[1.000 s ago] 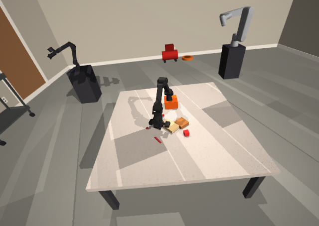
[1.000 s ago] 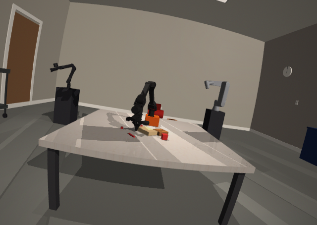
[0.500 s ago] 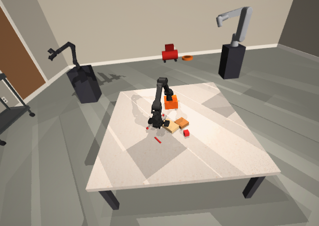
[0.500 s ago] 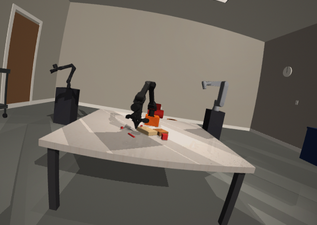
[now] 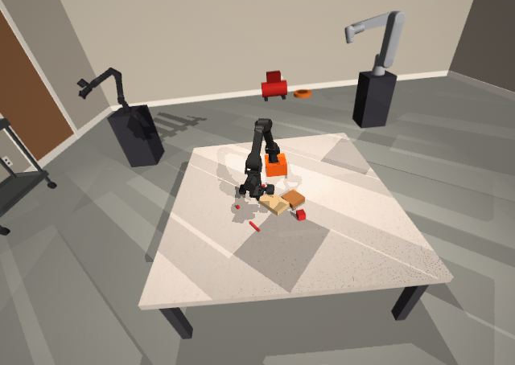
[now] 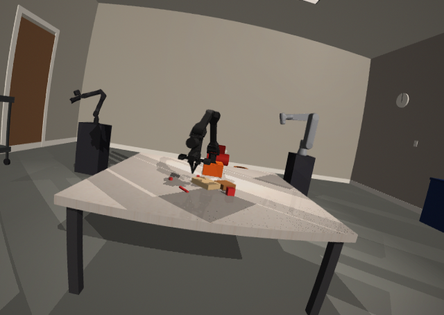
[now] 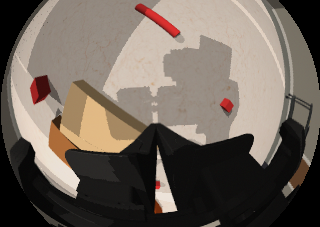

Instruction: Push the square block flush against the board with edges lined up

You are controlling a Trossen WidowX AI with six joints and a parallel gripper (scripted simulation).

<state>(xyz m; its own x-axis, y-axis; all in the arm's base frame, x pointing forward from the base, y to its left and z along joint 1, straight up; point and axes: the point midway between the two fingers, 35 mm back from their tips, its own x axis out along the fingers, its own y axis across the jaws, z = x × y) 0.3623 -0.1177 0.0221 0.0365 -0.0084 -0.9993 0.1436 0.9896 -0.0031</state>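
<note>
The pale wooden board [image 5: 273, 203] [image 6: 205, 182] [image 7: 94, 122] lies flat near the middle of the table. The brown square block [image 5: 293, 197] [image 6: 225, 184] [image 7: 58, 141] lies beside its far long side, and the two look to be touching. My gripper [image 5: 253, 193] [image 6: 193, 170] [image 7: 155, 127] is shut and empty. It points down, just off the board's left end and a little above the table top. The wrist view hides the near parts of the board and block behind my fingers.
A red cube [image 5: 300, 215] [image 6: 230, 191] [image 7: 40, 89] sits in front of the block. A red stick [image 5: 253, 226] [image 6: 183, 189] [image 7: 158, 19] and a small red piece [image 5: 237, 207] [image 6: 171, 178] [image 7: 227, 105] lie in front. The arm's orange base [image 5: 276, 166] [image 6: 212, 169] stands behind on the table [image 5: 290, 269] [image 6: 143, 211].
</note>
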